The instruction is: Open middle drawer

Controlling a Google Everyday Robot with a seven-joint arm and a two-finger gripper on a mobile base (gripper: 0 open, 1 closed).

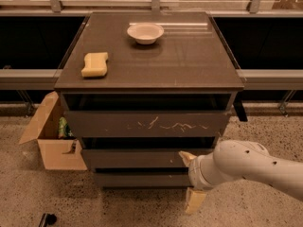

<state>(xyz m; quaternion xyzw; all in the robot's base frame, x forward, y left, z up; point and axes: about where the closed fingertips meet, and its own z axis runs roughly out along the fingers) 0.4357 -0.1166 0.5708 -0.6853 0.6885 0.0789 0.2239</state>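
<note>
The middle drawer (132, 158) sits in the cabinet (71, 82), under the scratched top drawer (142, 124) and above the bottom drawer (137, 179). The gripper (191, 178) is at the middle drawer's right end, fingers apart: the upper one (186, 156) is against the front, the lower one (194, 200) near the floor. On top, a sponge (94, 64) lies near the left edge and a bowl (145, 33) near the back edge.

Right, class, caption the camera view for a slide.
Open end effector at the dark grey-brown middle drawer, below the white-scratched drawer.
</note>
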